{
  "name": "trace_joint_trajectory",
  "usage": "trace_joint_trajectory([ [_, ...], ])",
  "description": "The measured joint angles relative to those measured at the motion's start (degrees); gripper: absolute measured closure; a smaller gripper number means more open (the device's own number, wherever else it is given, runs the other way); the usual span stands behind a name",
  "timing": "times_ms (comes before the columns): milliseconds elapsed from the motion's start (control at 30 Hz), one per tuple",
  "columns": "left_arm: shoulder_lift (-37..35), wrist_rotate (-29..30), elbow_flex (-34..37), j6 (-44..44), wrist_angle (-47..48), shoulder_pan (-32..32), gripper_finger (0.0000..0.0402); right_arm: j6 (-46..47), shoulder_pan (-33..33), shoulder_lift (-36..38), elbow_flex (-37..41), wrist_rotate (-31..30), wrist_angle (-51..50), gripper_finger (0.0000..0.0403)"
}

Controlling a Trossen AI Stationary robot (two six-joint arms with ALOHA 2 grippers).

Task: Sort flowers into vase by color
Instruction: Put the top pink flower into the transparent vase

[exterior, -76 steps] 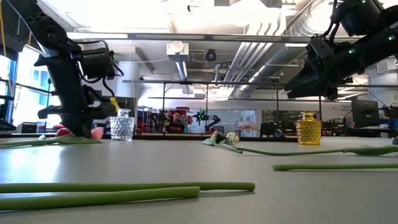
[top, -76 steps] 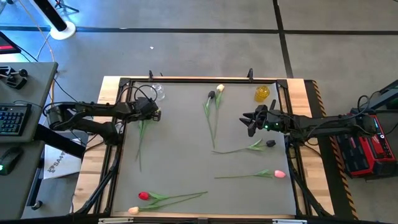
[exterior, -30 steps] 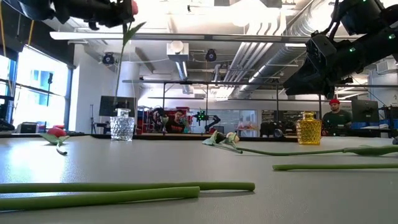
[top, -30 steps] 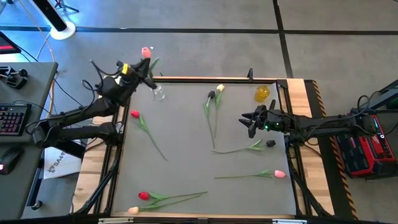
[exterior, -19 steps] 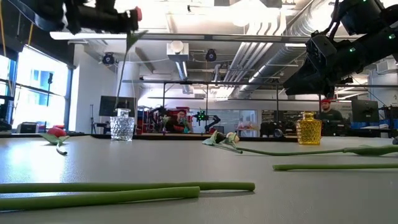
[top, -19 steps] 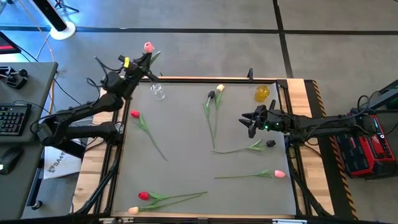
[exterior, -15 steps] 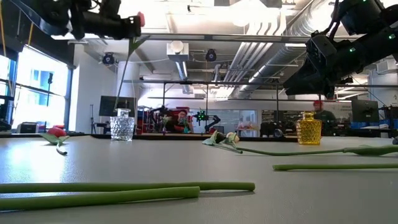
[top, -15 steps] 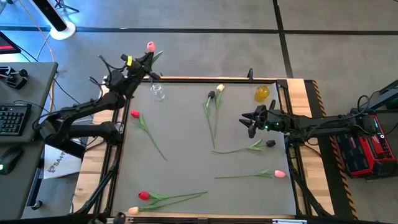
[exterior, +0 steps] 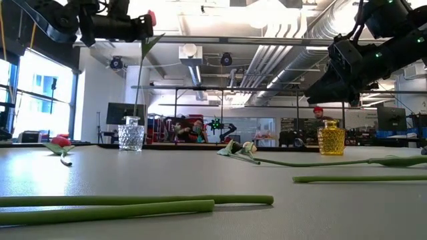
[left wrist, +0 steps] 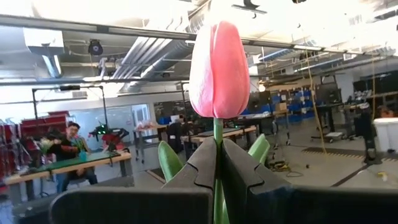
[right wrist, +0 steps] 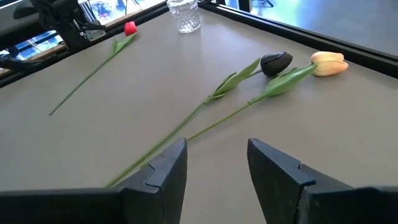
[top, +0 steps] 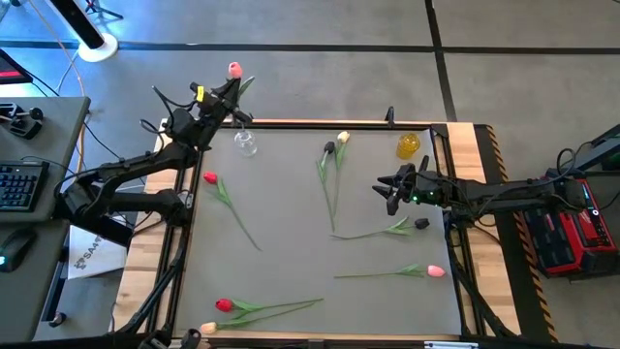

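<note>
My left gripper (top: 222, 95) is high above the far left corner, shut on a pink tulip (top: 233, 71). In the low view its stem (exterior: 139, 80) hangs down to the mouth of the clear glass vase (exterior: 131, 136). Whether the stem's end is inside, I cannot tell. My right gripper (top: 388, 190) hovers open near the right side, beside the yellow vase (top: 408, 145). Other tulips lie flat on the table. They are a red one (top: 209, 177), a cream one (top: 342, 138) with a near-black one (top: 329, 148), another near-black one (top: 421, 223), a pink one (top: 436, 271), and a red (top: 224, 304) and cream pair (top: 206, 328). My left gripper pinches the pink tulip's stem just below the head (left wrist: 217, 132) between its two fingers (left wrist: 202, 167). The fingers come roughly level from the table's left, across the stem. The flower is lifted clear and upright, head (exterior: 151, 16) above the fingers, stem and leaf hanging below.
The glass vase (top: 246, 143) stands at the far left of the grey mat and the yellow vase (exterior: 331, 138) at the far right. A black frame rail (top: 320, 124) runs round the mat. Bare mat lies at the centre (top: 291, 204). People move in the room beyond.
My left gripper, holding the pink tulip aloft, has risen high and moved toward the table's far edge. The hanging stem has swung from a slant to nearly upright over the vase's mouth.
</note>
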State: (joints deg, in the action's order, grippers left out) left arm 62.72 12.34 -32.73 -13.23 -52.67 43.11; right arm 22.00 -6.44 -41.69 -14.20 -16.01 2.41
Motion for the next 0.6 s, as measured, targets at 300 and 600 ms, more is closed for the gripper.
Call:
trace_joint_trajectory([
  [300, -0.2, -0.3, 0.0, 0.7, 3.3, 0.0, 0.0401, 0.2, 0.0, 0.0, 0.0, 0.0, 0.0, 0.0247],
  [600, -0.1, 1.3, 0.0, 0.6, 10.0, 0.0, 0.0401, 1.2, 0.0, 0.0, 0.0, 0.0, -0.8, 0.0247],
])
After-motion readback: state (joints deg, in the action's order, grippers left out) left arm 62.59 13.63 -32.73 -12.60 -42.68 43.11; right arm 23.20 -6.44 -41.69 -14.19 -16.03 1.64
